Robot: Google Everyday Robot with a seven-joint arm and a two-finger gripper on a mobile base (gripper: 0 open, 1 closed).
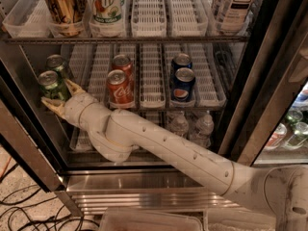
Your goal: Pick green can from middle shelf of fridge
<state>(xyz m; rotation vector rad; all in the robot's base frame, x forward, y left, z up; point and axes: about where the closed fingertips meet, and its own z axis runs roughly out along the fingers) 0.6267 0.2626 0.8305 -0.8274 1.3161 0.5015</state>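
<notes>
Gripper (56, 92) is inside the fridge (144, 189), at the far left end of the middle shelf (152, 81), low against the shelf's front edge.

Fingers are partly closed in a V, and closing: 1 tan finger (73, 86) points up on the right, the other (51, 104) runs out low to the left. Nothing is clamped that I can see.

The front green can (49, 82) stands upright in the leftmost lane, in the mouth of that V. The upper finger is just beside its right side and the lower finger runs under its base at the front. I can't tell if either finger is actually touching it.

The second green can (58, 64) is directly behind it in the same lane, farther in and clear of the fingers.

The white arm (168, 148) comes in from the lower right, crosses in front of the bottom shelf, elbows up and reaches left to the cans.

Other stock on the same shelf:
- 2 red cola cans (119, 86) about 2 lanes right of the green ones, 1 behind the other, near the wrist
- 2 blue Pepsi cans (184, 83) farther right, well apart from the gripper

Top shelf holds a gold can (61, 4) and a tea bottle (238, 1). Water bottles (202, 126) sit on the shelf below, behind the arm.
</notes>
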